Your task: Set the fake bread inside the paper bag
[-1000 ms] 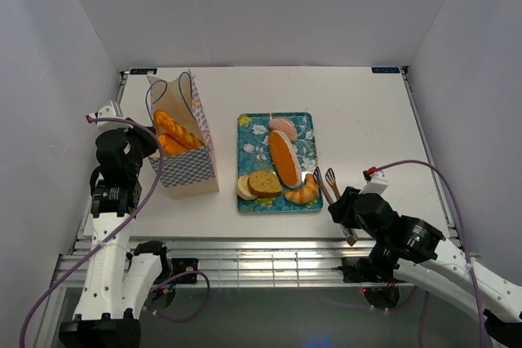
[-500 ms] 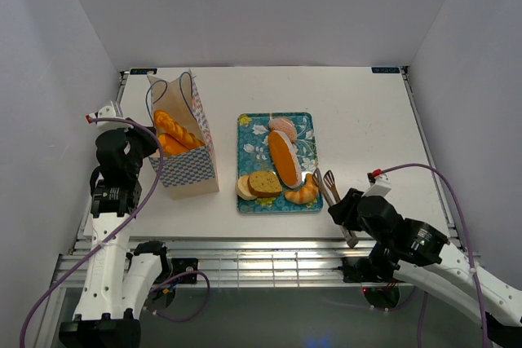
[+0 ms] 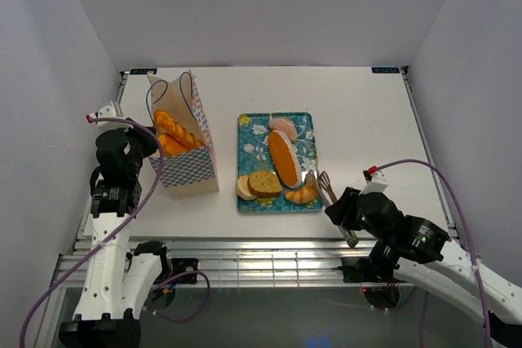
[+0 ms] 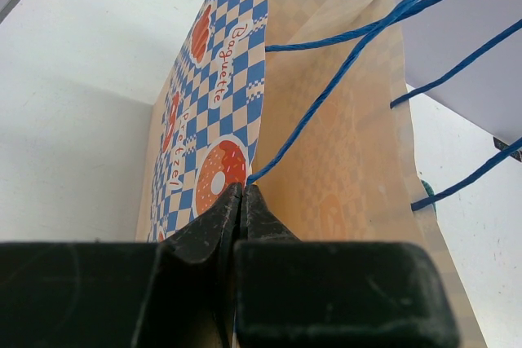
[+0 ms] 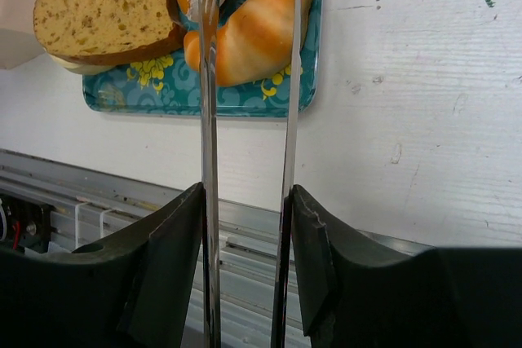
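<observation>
Your left gripper (image 4: 242, 199) was clamped shut on the top edge of the paper bag (image 3: 189, 170), which stood upright left of the teal tray (image 3: 247, 125) with two orange loaves (image 3: 173, 134) inside. Your right gripper (image 5: 245, 222) squeezed metal tongs (image 5: 207, 120), their tips on either side of a croissant (image 5: 257, 26) on the tray. A brown slice (image 3: 264, 182) and a long roll (image 3: 283, 159) lay beside it.

The left arm (image 3: 106, 242) and right arm (image 3: 465, 276) share white links and black joint housings. A thin purple cable (image 3: 444, 178) loops along each, tipped by a small red connector (image 3: 371, 171). The left gripper (image 4: 242, 191) and right gripper (image 5: 246, 195) have matte black fingers (image 5: 163, 266).
</observation>
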Robot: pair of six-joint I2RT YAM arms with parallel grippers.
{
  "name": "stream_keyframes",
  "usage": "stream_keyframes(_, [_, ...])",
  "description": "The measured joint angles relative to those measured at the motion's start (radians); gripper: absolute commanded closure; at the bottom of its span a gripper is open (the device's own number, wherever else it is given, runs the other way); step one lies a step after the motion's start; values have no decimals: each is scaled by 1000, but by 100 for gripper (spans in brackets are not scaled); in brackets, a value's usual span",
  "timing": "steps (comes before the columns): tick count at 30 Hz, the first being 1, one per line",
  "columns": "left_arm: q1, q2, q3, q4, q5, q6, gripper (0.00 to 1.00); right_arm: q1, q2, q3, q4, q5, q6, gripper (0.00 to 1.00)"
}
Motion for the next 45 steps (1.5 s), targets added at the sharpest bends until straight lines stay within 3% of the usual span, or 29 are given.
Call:
stream_keyframes(23, [0,0,0,0,4,0,88,0,97,0,-25,-55,-43,50])
stream_keyframes(32, [0,0,0,0,11,0,88,0,106,0,-20,-67,-54,64])
stream_keyframes(45, [0,0,0,0,14,0,88,0,98,0,36,-61,-91,74])
